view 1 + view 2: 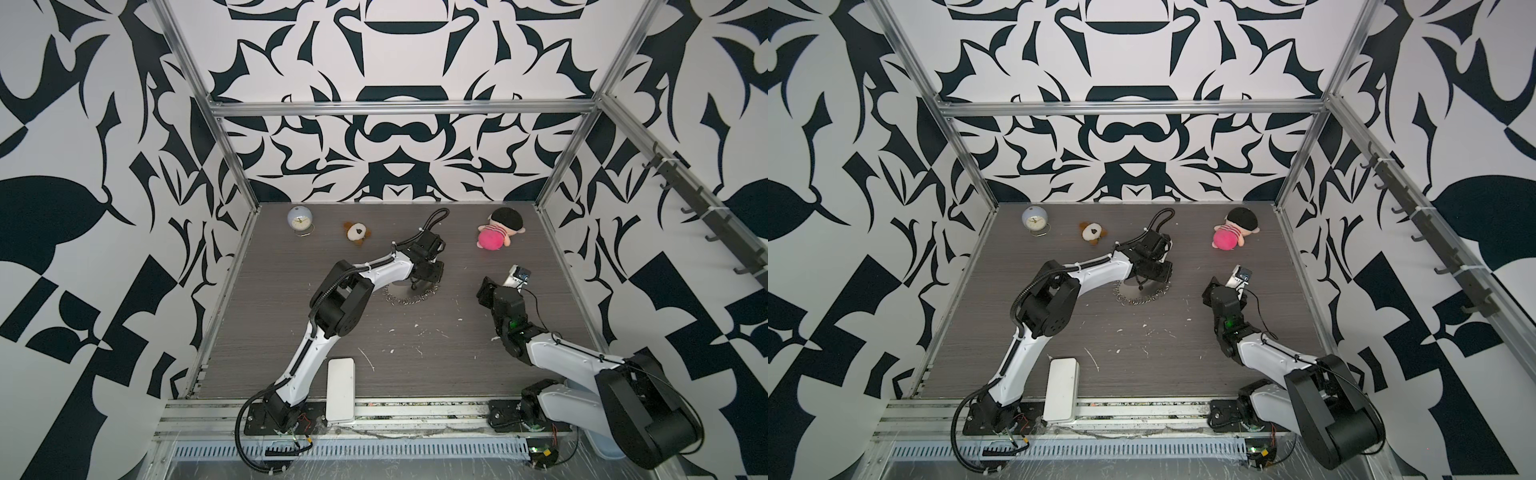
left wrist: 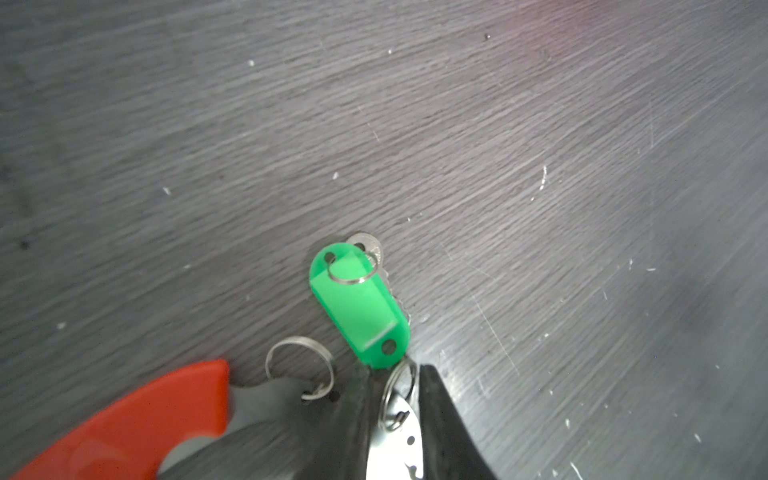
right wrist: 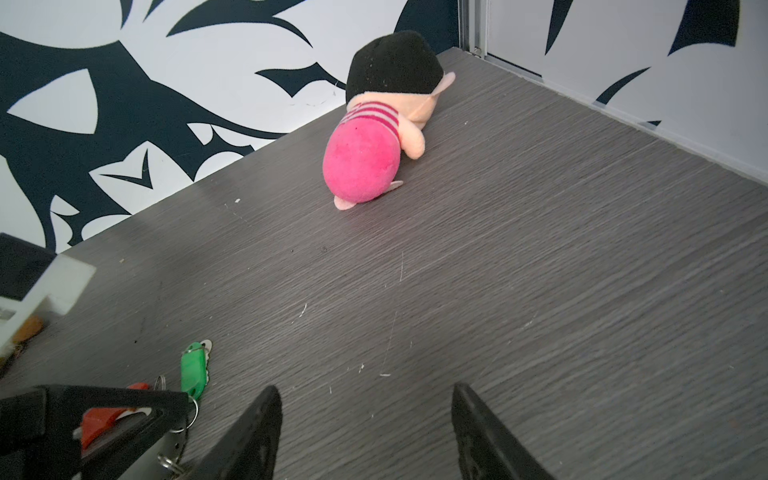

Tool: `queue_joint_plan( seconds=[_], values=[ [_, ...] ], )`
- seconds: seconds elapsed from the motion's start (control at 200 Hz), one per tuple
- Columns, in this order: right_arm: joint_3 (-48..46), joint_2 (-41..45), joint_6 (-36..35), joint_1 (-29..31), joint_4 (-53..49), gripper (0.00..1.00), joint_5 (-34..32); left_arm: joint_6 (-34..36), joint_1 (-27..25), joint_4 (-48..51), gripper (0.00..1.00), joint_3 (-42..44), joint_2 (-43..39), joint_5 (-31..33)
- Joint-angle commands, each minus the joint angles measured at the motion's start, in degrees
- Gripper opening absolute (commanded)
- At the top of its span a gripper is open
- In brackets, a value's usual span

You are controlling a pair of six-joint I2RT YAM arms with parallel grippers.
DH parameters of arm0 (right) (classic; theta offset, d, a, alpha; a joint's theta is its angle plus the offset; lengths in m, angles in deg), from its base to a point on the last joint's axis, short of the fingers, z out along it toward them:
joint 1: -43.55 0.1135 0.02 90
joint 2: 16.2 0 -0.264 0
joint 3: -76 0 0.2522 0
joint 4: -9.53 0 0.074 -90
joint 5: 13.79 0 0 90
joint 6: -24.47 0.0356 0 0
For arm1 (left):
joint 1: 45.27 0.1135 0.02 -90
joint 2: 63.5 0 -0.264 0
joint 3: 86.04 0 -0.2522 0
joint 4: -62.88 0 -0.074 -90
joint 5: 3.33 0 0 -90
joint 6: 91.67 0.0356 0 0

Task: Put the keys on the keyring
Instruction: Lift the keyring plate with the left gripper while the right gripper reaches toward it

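Two claws differ: the left claw (image 2: pixel 395 370) is closing on the silver end of the keyring (image 2: pixel 133 411), whose red-orange bar lies on the counter (image 2: pixel 540 124), with the green-headed key (image 2: pixel 359 307) flat just beyond its fingertips, while the right claw (image 3: pixel 365 432) hangs wide and empty, well apart.

Table (image 1: pixel 415 357): grey wood-grain top, flecked with white scuffs; round pale-blue alarm clock (image 1: pixel 300 221), upright, near the far left corner; brown-and-white plush toy (image 1: pixel 357 235), near the clock, to its right; plush doll (image 1: pixel 498 232), black hair, pink body, striped top, lying far right; flat white rounded box (image 1: pixel 340 388) at the front edge; rail of black hooks (image 1: pixel 706 212) on the right wall.
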Motion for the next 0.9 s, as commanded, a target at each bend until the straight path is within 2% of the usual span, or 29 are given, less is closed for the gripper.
queue_joint_plan(
  seconds=[0.0,0.1,0.16,0.25,0.665,0.725,0.89],
  values=[
    [1.74,0.64,0.13,0.16,0.83,0.68,-1.63,0.62,-0.36,2.75,0.20,-0.78,1.04,1.27],
    [1.74,0.72,0.04,0.20,0.81,0.68,-1.67,0.88,-0.40,2.03,0.13,0.05,0.51,1.38],
    [1.74,0.73,0.09,0.10,0.78,0.68,-1.71,1.12,-0.36,1.68,0.05,0.37,0.15,0.47],
    [1.74,0.60,0.13,0.14,0.79,0.68,-1.80,1.72,-0.41,1.20,0.00,0.86,-0.35,-1.16],
    [2.10,-0.14,-0.05,0.13,1.00,0.68,-1.82,5.19,-0.41,-2.04,0.00,6.96,-6.30,-2.03],
    [2.17,-0.30,-0.11,0.14,0.95,0.68,-1.85,7.24,-0.40,-3.89,0.00,9.34,-8.65,-4.42],
    [3.33,-0.79,-2.09,0.10,0.22,0.67,-0.83,11.23,-0.36,-14.69,0.00,22.45,-19.39,-7.69]
  ],
)
